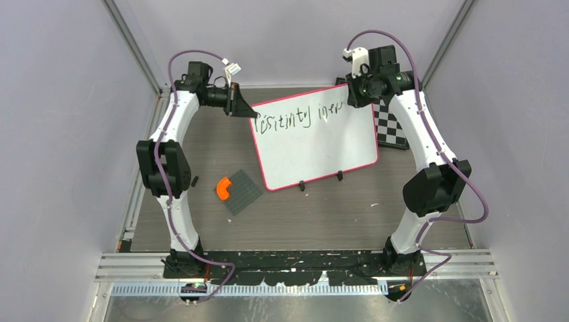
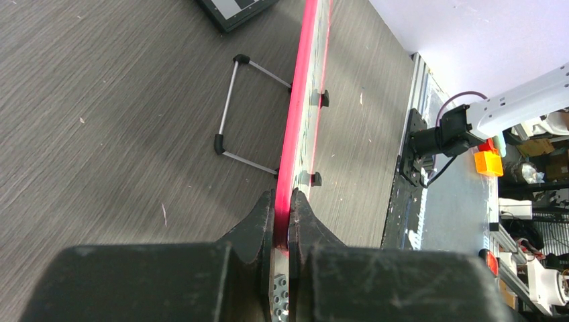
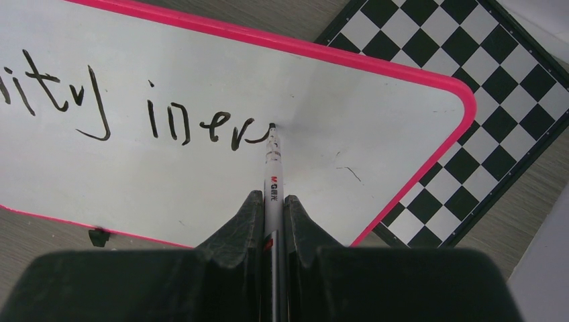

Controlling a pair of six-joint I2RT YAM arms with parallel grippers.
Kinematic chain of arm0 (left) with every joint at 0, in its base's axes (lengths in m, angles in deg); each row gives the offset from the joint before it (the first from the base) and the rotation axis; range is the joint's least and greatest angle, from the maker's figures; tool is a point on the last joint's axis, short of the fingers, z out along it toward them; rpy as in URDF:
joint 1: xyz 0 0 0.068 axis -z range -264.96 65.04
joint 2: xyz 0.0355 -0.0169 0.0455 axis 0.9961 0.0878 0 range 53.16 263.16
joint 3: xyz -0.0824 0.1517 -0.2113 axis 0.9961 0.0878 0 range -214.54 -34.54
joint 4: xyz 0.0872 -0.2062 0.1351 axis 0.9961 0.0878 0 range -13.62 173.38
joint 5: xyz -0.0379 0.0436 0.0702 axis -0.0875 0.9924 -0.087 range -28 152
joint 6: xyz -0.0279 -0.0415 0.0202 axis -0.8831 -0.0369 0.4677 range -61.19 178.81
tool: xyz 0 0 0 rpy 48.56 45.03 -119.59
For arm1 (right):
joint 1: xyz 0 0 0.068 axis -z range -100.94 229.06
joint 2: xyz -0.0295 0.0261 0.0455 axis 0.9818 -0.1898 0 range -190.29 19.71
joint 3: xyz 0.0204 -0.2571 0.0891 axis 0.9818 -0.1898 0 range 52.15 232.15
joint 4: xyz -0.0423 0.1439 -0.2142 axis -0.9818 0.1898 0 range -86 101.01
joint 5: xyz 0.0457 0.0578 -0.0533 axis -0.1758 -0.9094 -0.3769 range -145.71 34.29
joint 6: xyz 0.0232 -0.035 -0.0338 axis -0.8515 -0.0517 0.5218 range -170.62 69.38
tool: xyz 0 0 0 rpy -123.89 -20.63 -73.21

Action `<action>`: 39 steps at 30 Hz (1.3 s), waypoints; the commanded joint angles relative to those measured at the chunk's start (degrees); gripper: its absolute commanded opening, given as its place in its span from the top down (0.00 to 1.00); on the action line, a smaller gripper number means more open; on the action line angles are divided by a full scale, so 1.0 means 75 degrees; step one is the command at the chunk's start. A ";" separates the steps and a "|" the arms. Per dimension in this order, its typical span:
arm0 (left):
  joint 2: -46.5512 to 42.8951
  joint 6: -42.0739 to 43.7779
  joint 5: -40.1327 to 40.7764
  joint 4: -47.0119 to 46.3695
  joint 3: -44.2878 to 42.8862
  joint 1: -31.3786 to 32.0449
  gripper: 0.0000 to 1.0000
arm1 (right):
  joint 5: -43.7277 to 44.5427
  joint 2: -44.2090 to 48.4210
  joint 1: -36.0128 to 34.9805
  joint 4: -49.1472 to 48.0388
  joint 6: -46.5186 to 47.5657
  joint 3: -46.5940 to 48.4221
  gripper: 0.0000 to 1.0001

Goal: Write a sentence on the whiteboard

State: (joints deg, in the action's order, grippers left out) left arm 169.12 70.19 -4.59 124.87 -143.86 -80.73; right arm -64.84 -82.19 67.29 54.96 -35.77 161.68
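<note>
The whiteboard (image 1: 315, 151), white with a red-pink rim, stands tilted at mid-table on two small black feet. The sentence (image 1: 302, 115) is one line of black scrawl along its top, ending near "iners" in the right wrist view (image 3: 168, 121). My left gripper (image 1: 251, 114) is shut on the whiteboard's top-left rim; the left wrist view shows the jaws (image 2: 282, 201) pinching the pink edge (image 2: 305, 80). My right gripper (image 3: 272, 198) is shut on a white marker (image 3: 272, 178). The marker's tip touches the whiteboard (image 3: 376, 134) at the end of the last letter. The right gripper (image 1: 352, 99) sits at the board's top right.
A black-and-white chessboard (image 1: 390, 124) lies behind the board's right side, also in the right wrist view (image 3: 490, 100). A dark grey studded plate (image 1: 243, 193) with an orange curved piece (image 1: 223, 188) lies front left. A wire stand (image 2: 231, 107) props the board from behind.
</note>
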 commanded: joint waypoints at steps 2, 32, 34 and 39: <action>-0.0257 0.0619 0.1199 -0.0266 0.0085 0.0063 1.00 | -0.0157 0.0044 -0.0095 -0.0123 0.0029 0.0150 1.00; -0.0372 0.0642 0.1254 -0.0254 0.0143 0.0101 1.00 | 0.0121 0.0560 0.0036 -0.0156 0.0187 -0.0029 1.00; -0.0388 0.0641 0.1249 -0.0255 0.0133 0.0104 1.00 | 0.0180 0.0492 0.0038 -0.0162 0.0203 0.0005 1.00; -0.0387 0.0640 0.1261 -0.0254 0.0126 0.0108 1.00 | 0.0354 0.0429 0.0043 -0.0275 0.0239 -0.0026 1.00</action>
State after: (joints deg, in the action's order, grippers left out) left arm 167.76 70.69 -3.50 124.91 -143.47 -80.10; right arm -63.92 -79.92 67.31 55.07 -34.83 159.35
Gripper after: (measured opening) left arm 0.047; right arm 0.165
